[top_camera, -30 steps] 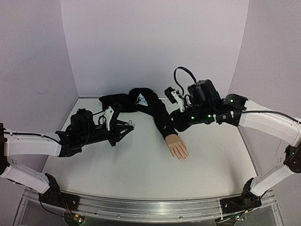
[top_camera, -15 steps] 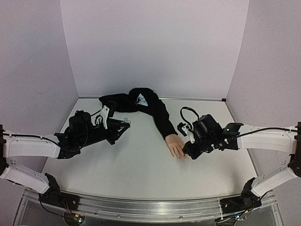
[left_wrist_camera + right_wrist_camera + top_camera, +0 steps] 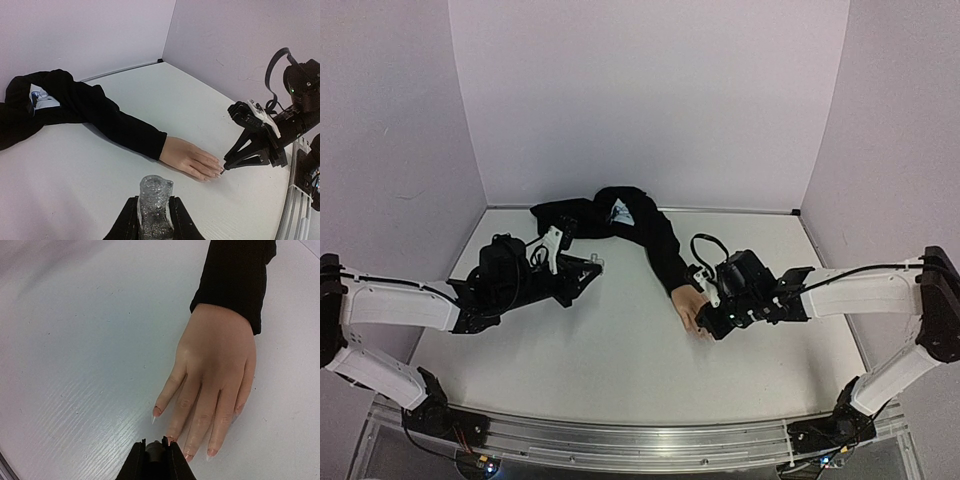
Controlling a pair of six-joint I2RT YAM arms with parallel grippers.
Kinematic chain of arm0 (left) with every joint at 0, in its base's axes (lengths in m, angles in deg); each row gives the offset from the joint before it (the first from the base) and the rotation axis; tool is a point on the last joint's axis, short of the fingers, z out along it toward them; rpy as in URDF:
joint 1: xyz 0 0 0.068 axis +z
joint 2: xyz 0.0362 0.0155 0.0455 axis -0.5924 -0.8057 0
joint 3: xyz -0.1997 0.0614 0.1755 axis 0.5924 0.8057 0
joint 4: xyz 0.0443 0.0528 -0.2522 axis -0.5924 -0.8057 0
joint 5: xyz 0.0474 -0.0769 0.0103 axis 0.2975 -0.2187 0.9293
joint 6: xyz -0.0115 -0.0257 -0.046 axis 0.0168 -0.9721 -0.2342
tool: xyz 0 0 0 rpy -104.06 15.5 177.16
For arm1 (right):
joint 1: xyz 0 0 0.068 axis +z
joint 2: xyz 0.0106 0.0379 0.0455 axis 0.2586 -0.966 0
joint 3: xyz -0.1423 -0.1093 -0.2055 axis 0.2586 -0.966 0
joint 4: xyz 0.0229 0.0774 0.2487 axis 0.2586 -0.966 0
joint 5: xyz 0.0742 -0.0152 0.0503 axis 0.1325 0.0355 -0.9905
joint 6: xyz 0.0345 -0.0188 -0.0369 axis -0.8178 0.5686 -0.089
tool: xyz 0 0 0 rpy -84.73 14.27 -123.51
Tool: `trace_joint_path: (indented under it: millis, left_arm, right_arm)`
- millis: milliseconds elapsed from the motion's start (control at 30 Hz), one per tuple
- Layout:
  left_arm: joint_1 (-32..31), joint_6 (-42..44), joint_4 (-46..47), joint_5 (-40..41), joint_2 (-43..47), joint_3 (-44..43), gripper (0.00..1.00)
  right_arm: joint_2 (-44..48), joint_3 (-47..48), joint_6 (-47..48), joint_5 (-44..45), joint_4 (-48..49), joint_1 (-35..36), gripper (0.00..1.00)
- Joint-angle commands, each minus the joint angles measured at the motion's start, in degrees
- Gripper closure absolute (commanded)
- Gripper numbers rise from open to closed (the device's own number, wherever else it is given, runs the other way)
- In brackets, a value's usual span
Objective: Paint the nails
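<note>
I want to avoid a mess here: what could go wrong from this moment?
1. The right gripper holds a small dark applicator at the nails. They are narrow, so polish may smear onto the skin or the table.
2. The mannequin hand seems unfastened, so a push could slide it.
3. The left gripper holds the bottle with no cap, and tilting may spill it.

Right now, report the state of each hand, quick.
Left hand: closed on the clear open bottle.
Right hand: closed on a small dark object, likely the brush, at the mannequin's nails.
</note>
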Motion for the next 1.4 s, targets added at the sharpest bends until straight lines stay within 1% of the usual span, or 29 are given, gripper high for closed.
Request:
trace_joint_path:
  millis: [0,67,233,600,1367]
  left_arm:
    - [-0.01,-0.16,1.94,0.38,0.51,-2.89,1.00]
    - [-0.05,-0.12,2.17,1.02,1.20,-2.08,1.00]
    - [-0.03,0.09,2.30,1.65,1.60,-1.68,1.00]
    - [-0.04,0.22,2.11,1.40,1.94,-1.35,1.00]
    - [-0.07,0.55,1.93,1.32,1.97,-1.18,1.00]
  right_arm:
    - [0.46,1.37,0.58,0.46,1.98,0.29,1.00]
    - [0.15,1.66,0.99,-1.67,2.45,0.29,1.00]
    - [-3.39,4.40,1.06,-0.71,2.71,0.29,1.00]
    - [-6.74,6.11,0.99,-0.53,2.71,0.38,1.00]
    - [-9.12,6.88,0.72,3.89,2.71,1.06,1.00]
